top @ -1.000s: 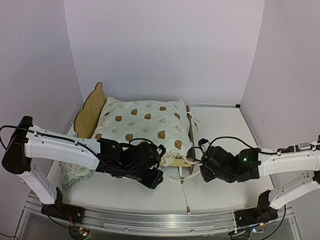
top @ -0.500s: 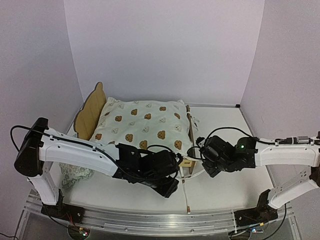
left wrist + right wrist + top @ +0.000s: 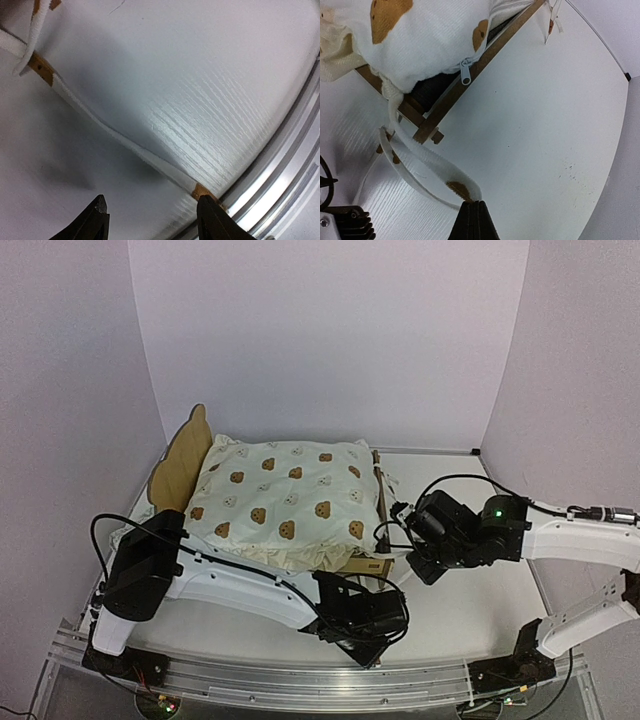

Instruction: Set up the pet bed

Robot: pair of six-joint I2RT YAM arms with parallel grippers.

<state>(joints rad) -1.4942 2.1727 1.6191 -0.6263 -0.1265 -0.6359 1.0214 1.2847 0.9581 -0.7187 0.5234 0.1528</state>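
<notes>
The pet bed (image 3: 180,468) stands at the back left, with its bear-ear headboard on the left. Its plywood footboard corner (image 3: 470,85) shows in the right wrist view. A cream bear-print cover (image 3: 290,502) lies on the bed, zipper (image 3: 465,71) at the foot. My right gripper (image 3: 474,202) is shut on the brown-tipped end of a white tie (image 3: 461,189) that loops down from the cover's corner. My left gripper (image 3: 152,212) is open low over the table near the front edge. A second tie (image 3: 125,142) lies flat ahead of it, its brown tip (image 3: 201,190) by the right finger.
The aluminium front rail (image 3: 282,170) runs just beyond the left gripper. The left arm (image 3: 240,585) stretches across the table in front of the bed. A bit of pale lacy fabric (image 3: 118,538) peeks out beside its shoulder. White walls enclose the table on three sides.
The left arm has swung right and toward the front edge, along the loose tie. The right gripper has risen a little near the bed's foot, still shut on its tie.
</notes>
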